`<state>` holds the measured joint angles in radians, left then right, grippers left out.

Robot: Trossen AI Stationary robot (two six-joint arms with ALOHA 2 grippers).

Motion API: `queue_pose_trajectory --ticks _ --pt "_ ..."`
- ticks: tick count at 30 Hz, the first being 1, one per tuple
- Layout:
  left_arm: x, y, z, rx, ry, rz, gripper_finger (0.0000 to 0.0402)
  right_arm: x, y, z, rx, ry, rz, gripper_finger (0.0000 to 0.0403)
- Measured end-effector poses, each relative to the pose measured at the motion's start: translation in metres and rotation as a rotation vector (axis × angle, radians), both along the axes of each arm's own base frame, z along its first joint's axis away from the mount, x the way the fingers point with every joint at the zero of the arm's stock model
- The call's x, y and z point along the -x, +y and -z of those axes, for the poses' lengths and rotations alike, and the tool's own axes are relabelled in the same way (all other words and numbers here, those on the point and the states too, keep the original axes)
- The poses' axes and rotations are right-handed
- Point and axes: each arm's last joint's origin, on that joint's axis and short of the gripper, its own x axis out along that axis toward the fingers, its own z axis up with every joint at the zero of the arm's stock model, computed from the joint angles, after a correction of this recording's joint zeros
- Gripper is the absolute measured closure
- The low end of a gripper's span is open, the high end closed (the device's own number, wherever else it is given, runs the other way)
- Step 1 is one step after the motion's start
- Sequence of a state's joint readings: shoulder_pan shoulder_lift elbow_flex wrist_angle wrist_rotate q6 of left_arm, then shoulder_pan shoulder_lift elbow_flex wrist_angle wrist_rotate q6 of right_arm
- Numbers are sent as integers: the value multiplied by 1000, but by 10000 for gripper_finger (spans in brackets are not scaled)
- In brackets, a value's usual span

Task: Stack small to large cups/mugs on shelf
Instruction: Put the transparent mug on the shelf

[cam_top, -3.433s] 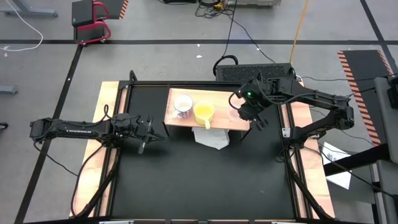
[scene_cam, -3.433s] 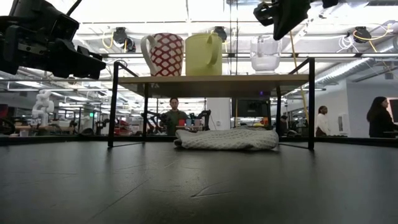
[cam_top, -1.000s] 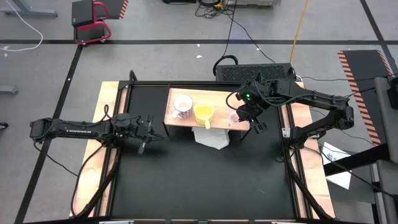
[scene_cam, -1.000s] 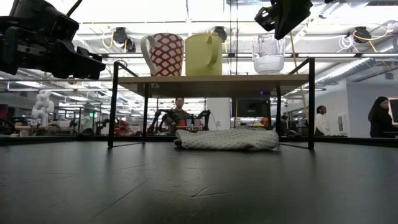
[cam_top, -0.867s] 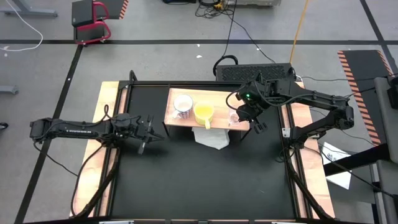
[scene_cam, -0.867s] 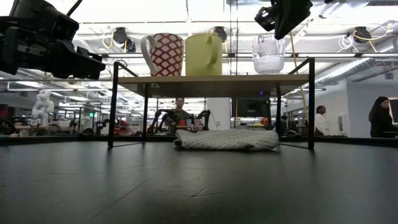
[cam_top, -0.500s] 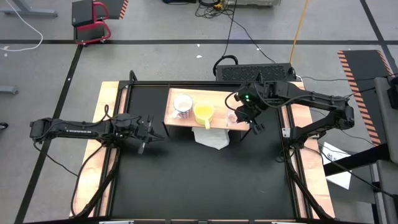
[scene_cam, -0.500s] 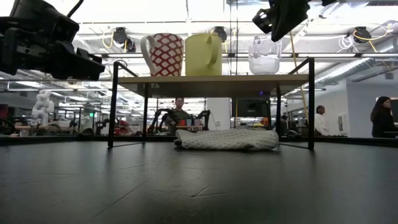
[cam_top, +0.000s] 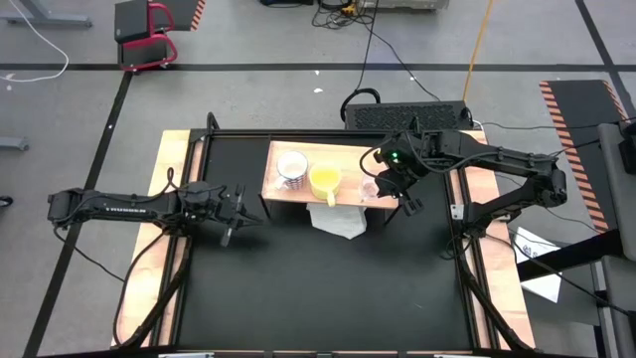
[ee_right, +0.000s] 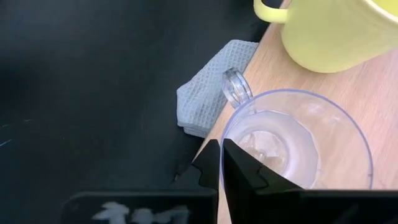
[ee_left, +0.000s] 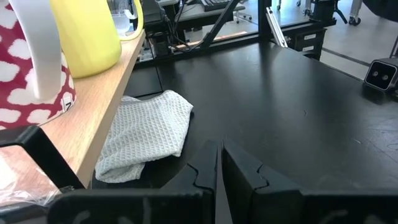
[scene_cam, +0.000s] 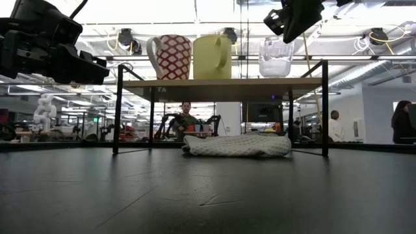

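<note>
the glass cup (scene_cam: 275, 57) has been shifted a little along the shelf (scene_cam: 221, 82) toward the yellow mug (scene_cam: 213, 56) over the last moments, nudged by the right gripper (cam_top: 399, 189), whose fingers are closed on the cup's rim with the glass held between them. the row is thereby being tightened; the sorting looks close to finished.

the left gripper (ee_left: 219, 171) is parked off the shelf's left end, its fingers nearly together on nothing.

the white mug (scene_cam: 170, 56) is glazed, patterned in red and white. the yellow mug is smooth, opaque and straight-sided. the glass cup is clear, rounded, with a small ring handle. the shelf is pale wood on a black frame. a waffle-weave white cloth (scene_cam: 237, 145) lies crumpled under it.
</note>
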<state>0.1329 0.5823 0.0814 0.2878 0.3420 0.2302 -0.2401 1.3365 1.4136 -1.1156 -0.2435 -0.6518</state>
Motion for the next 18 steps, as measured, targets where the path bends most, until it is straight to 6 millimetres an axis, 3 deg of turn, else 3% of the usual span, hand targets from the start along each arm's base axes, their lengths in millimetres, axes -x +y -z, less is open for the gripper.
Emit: queue_pose_trajectory --ticks 8,18 --pt "0 0 0 -5 -1 1 376 3 1 0 -7 35 12 403" --pt "0 0 0 -10 -3 2 376 7 0 -19 37 33 46 403"
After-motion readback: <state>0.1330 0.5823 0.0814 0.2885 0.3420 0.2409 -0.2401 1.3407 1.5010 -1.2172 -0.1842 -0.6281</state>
